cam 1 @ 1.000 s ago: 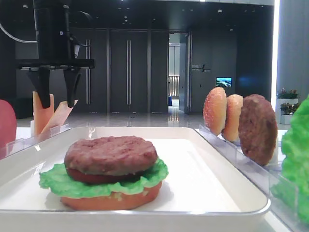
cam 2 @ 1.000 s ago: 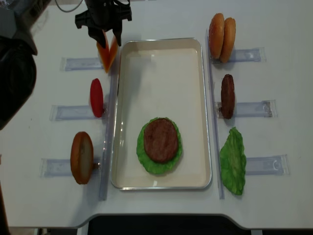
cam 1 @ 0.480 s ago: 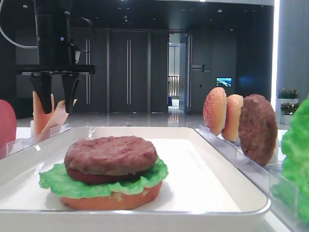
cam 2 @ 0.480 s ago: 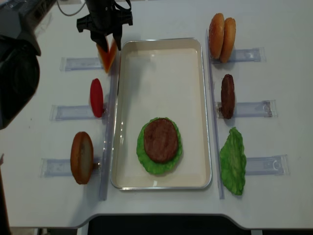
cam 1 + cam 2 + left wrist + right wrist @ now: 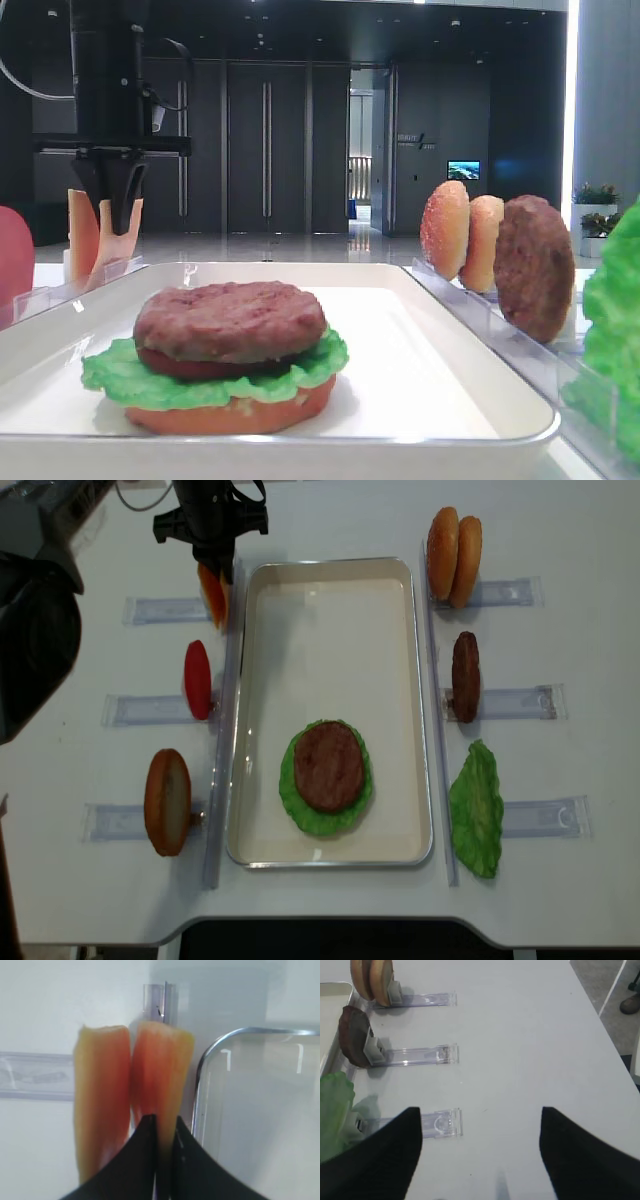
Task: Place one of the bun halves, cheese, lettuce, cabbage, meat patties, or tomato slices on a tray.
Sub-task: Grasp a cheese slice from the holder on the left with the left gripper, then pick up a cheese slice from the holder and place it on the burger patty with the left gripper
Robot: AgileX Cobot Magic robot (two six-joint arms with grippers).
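The left gripper (image 5: 162, 1130) is clamped on the right of 2 upright cheese slices (image 5: 160, 1075) standing in a clear rack (image 5: 165, 609) just left of the white tray (image 5: 400, 710). The right gripper (image 5: 480, 1135) hangs with fingers apart above the table (image 5: 520, 1035).

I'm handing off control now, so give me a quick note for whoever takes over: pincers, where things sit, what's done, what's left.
Left pincer: shut on one cheese slice, standing in its rack beside the tray's far left corner; a second slice stands next to it.
Right pincer: open, empty, over bare table near the lettuce.
Done: bun base, lettuce, tomato, meat patty stacked on the tray.
Left: lift the cheese and lay it on the stack.
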